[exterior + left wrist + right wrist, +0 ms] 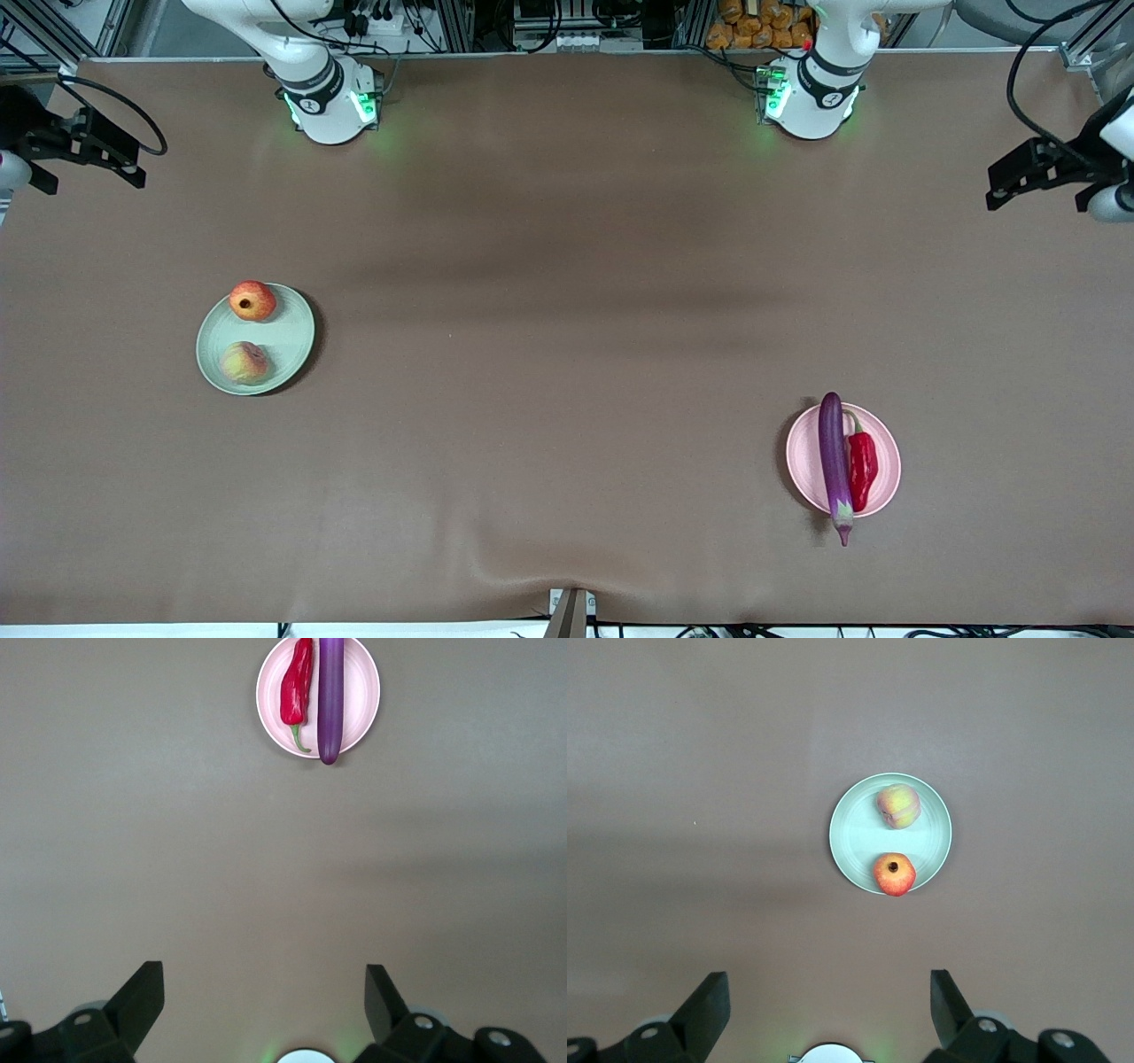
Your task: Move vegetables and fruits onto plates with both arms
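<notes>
1. Pomegranate (252, 300) and peach (244, 362) sit on the green plate (297, 332), toward the right arm's end.
2. Eggplant (834, 463) and chili (862, 463) lie side by side on the pink plate (889, 461), toward the left arm's end.
3. Left gripper (264, 997) and right gripper (829, 997) hang wide and empty, each high over bare table; the job looks finished.

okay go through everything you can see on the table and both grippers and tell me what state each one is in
eggplant: lying on the pink plate, tip overhanging the rim.
chili pepper: lying on the pink plate, beside the eggplant.
pomegranate: on the green plate, crown up.
peach: on the green plate, apart from the pomegranate.
pink plate: holds both vegetables.
green plate: holds both fruits.
left gripper: open, empty, above bare table.
right gripper: open, empty, above bare table.
</notes>
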Motion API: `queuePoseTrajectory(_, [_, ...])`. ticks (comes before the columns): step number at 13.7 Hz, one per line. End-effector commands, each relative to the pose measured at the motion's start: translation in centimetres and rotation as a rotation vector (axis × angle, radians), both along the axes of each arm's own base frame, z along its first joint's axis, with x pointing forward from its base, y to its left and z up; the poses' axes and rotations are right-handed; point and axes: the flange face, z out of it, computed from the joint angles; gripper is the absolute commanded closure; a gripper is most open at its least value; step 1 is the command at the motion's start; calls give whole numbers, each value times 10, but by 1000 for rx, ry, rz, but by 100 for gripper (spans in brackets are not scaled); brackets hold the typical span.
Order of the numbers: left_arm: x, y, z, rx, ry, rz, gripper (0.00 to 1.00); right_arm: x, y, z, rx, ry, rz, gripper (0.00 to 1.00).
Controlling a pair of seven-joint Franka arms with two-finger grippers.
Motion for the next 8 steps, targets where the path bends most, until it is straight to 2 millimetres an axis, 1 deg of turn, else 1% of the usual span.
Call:
queuePoseTrajectory(1, [2,-4,-5,-2,-7,-5,0,-6,-1,1,-17,8,-12,0])
queuePoseTrajectory(6, [0,-9,-4,-16,-8,-6,0,-6,0,1,-11,8,-11,0])
queuePoseTrajectory(8, [0,-7,-4,-16,-8,-1,0,-6,-1,1,-9,8,-14,0])
